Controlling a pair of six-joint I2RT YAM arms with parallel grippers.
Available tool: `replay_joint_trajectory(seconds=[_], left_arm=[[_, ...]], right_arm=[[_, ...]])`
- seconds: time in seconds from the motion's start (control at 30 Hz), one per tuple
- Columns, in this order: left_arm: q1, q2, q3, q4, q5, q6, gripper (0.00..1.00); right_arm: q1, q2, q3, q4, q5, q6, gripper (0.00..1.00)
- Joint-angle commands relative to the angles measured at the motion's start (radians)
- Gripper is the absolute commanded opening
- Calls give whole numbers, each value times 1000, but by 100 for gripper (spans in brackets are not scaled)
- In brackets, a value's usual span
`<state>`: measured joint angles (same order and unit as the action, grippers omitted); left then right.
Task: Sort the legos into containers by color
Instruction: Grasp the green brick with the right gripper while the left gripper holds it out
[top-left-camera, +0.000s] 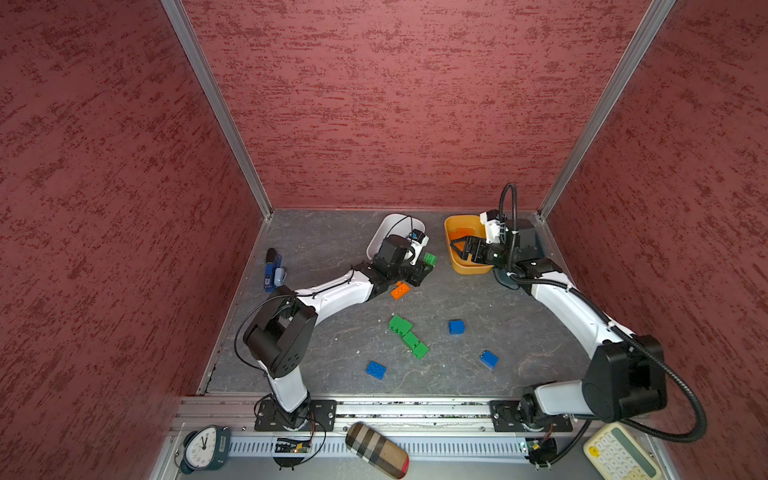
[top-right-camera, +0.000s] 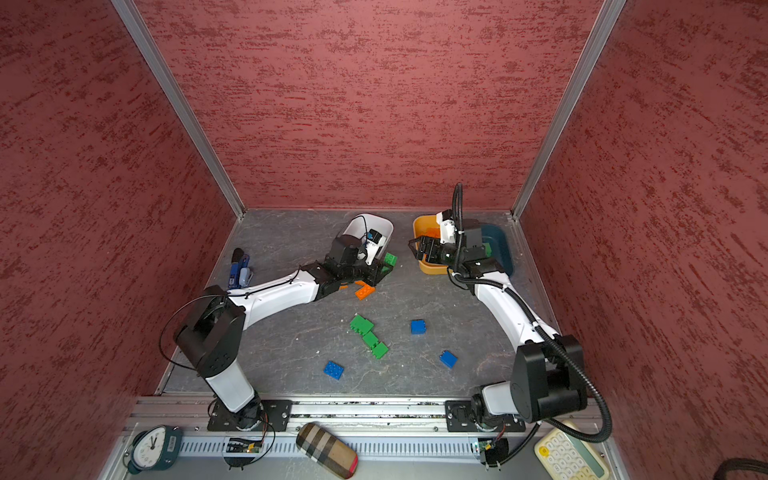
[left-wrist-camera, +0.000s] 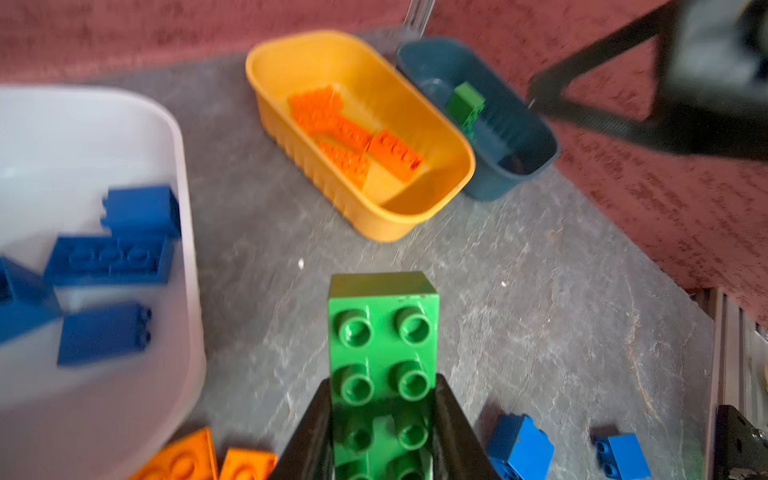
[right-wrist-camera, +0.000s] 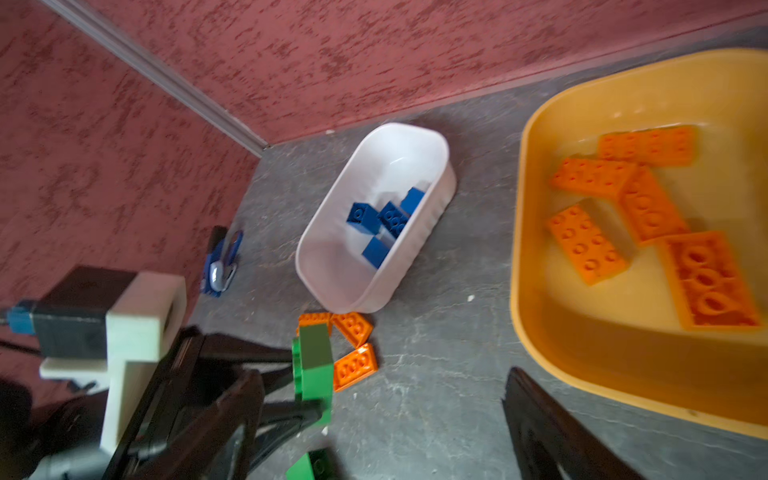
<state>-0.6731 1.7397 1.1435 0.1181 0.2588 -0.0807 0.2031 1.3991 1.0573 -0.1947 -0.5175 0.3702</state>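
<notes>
Standing at the front rail and taking the back wall as twelve o'clock, I see the white tub (right-wrist-camera: 430, 232) at twelve. It holds four blue bricks (right-wrist-camera: 363, 216) that I can count, huddled together. The yellow-orange tub (right-wrist-camera: 519, 249) sits at one o'clock with five orange bricks (right-wrist-camera: 586, 245) lying flat on its floor, some overlapping. Close against its far side, at two o'clock in the back corner, the dark teal tub (left-wrist-camera: 528, 170) holds a lone green brick (left-wrist-camera: 465, 104).

The left gripper (left-wrist-camera: 384, 432) is clenched on an oblong green lego (left-wrist-camera: 384, 332), studs facing its wrist camera. It is carried above the table in the gap between the white and yellow-orange tubs, just beside the white one's near end. The right gripper (top-left-camera: 456, 249) hangs over the near end of the yellow-orange tub, its fingers spread with nothing between them.

On the bare table, three loose orange bricks (right-wrist-camera: 355, 368) lie just off the white tub's near end, beneath the left arm. Three loose green bricks (top-left-camera: 400, 325) touch each other near the middle. Three loose blue bricks (top-left-camera: 375, 369) are scattered from four round to six o'clock. A blue-and-black gadget (top-left-camera: 273, 270) lies between nine and ten, by the side wall.
</notes>
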Motion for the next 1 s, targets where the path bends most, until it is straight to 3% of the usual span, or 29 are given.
replay_joint_trajectory(seconds=[0.0,0.27,0.4,0.57,0.67,0.7,0.8,0.9,0.97], left_arm=[[-36,-19,-16,255,48,139,0],[-66,6,-1,241,125,222,0],[-85,4,6,196,125,244,0],[-86,17,13,189,45,229,0],[-86,25,19,201,15,206,0],[-86,27,22,198,11,193,4],[-85,32,53,151,-25,144,56],[-82,33,59,138,-91,121,100],[-85,26,49,148,-135,115,99]], right_arm=[[30,1,17,-4,-140,-20,87],[45,22,-12,53,-81,20,69],[45,49,8,61,-112,24,41],[45,79,22,20,-196,-8,23],[43,60,10,30,-154,-24,0],[44,22,3,41,-120,-21,0],[36,-31,-37,127,-13,1,0],[17,-88,-88,210,191,30,0],[-3,-107,-106,228,374,44,0]])
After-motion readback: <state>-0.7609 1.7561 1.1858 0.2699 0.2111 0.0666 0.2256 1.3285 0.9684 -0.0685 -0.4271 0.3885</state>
